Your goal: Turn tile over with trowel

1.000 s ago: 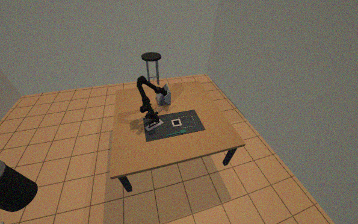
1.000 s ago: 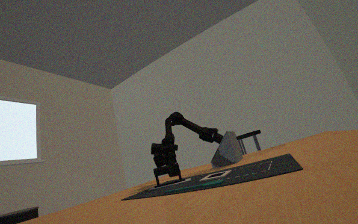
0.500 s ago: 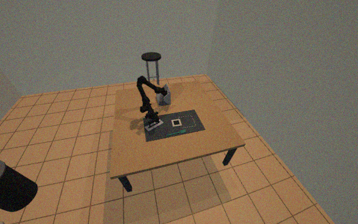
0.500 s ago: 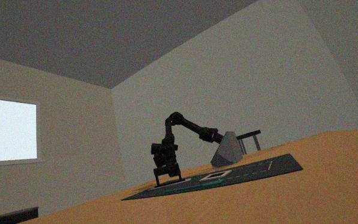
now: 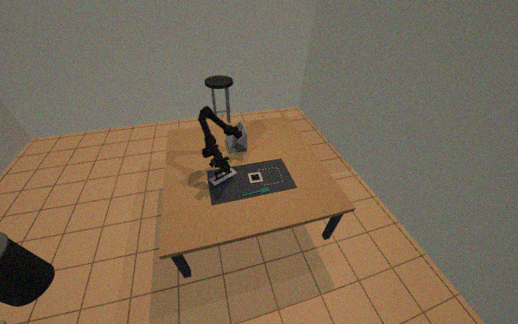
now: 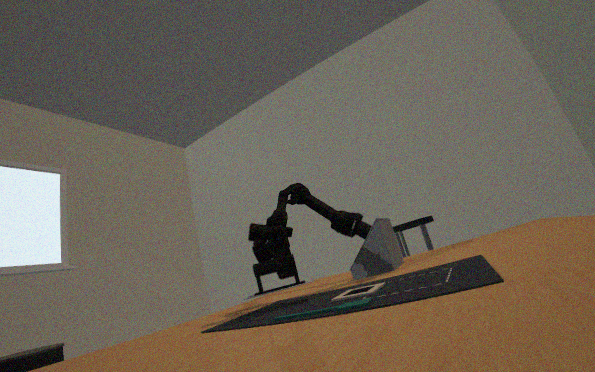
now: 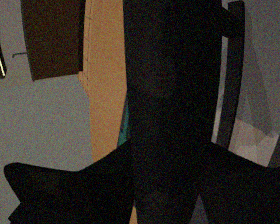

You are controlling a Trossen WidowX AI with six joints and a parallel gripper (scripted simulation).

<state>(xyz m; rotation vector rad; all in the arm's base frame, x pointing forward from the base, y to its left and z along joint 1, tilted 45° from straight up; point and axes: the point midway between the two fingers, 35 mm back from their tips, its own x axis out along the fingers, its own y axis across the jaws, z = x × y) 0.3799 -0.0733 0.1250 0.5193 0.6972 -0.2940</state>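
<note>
My gripper (image 5: 222, 171) (image 6: 279, 265) (image 7: 164, 138) is shut on the black handle of the small trowel (image 5: 232, 174) (image 6: 280, 288) (image 7: 166, 75). The trowel has a flat light blade, held level a little above the mat's left end. The tile (image 5: 255, 178) (image 6: 359, 290) is pale with a dark square showing on top. It lies flat on the dark mat (image 5: 232, 193) (image 6: 484, 272), right of the trowel in the top view. The dashed outline (image 5: 283, 175) (image 6: 449, 275) is right of the tile; whether the tile overlaps its left edge I cannot tell.
A green spatula-like tool (image 5: 260, 192) (image 6: 342, 306) (image 7: 123, 127) lies on the mat's front part. The arm's grey stand (image 5: 238, 143) (image 6: 379, 250) is behind the mat on the wooden table (image 5: 272, 218) (image 6: 417, 330). A stool (image 5: 218, 82) stands beyond the table.
</note>
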